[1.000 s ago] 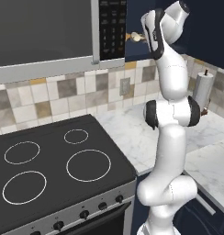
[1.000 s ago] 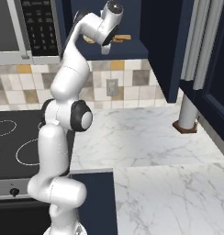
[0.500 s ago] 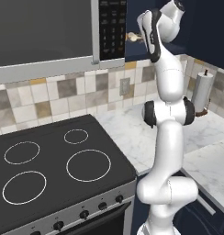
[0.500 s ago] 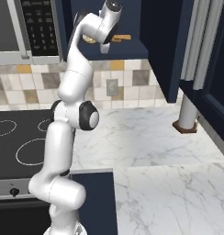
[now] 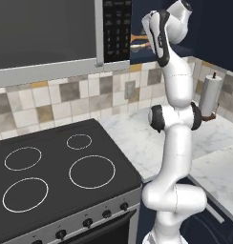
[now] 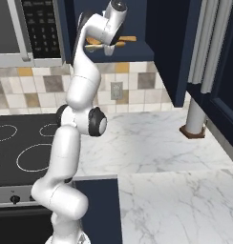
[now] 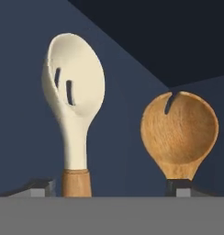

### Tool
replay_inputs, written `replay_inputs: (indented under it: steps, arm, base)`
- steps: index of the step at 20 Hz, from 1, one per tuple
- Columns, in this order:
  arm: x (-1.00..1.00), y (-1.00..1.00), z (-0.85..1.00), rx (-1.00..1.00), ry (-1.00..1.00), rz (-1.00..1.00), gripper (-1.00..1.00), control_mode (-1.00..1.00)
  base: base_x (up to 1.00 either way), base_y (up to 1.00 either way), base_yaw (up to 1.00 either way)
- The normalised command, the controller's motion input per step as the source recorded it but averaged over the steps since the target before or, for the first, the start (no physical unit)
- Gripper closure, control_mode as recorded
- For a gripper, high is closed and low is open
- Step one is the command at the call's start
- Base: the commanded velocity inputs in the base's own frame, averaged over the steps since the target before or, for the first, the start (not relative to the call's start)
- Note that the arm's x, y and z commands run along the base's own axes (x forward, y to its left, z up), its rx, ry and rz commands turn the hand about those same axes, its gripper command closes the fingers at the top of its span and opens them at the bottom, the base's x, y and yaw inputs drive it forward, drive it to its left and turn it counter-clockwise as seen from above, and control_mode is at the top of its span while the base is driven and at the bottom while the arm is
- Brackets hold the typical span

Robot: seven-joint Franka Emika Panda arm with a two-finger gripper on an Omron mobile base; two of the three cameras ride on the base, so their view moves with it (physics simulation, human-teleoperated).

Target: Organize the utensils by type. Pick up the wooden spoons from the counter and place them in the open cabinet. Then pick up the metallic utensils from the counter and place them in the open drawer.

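Arm stretched high, hand up at the open cabinet (image 6: 137, 28). In the hand view two wooden spoons lie side by side on the cabinet floor: a cream slotted spoon (image 7: 73, 96) with a brown handle and a brown spoon (image 7: 179, 131). The fingers (image 7: 109, 187) stand wide apart, gripping nothing. Marble worktop (image 6: 152, 143) below.

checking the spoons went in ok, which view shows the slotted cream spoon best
The hand view: the slotted cream spoon shows large and unblocked inside the open cabinet, beside a brown wooden spoon. In the right base view, orange-brown handles show on the shelf behind the arm. The left base view shows a sliver of handle.
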Motion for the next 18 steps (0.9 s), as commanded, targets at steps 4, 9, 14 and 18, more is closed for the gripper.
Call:
replay_inputs:
  steps: [4,9,14,18]
  arm:
    - [-0.27,0.0,-0.02,0.0,0.0,0.02,-1.0,-1.0]
    - [-0.26,0.0,-0.01,0.0,0.0,0.02,-1.0,-1.0]
    - [-0.26,0.0,-0.01,0.0,0.0,0.01,-1.0,-1.0]
    - [-0.79,-0.01,-0.03,0.0,-0.05,0.0,-1.0,-1.0]
  base:
    - [0.0,0.0,0.0]
    - [0.0,0.0,0.0]
    - [0.0,0.0,0.0]
    - [0.0,0.0,0.0]
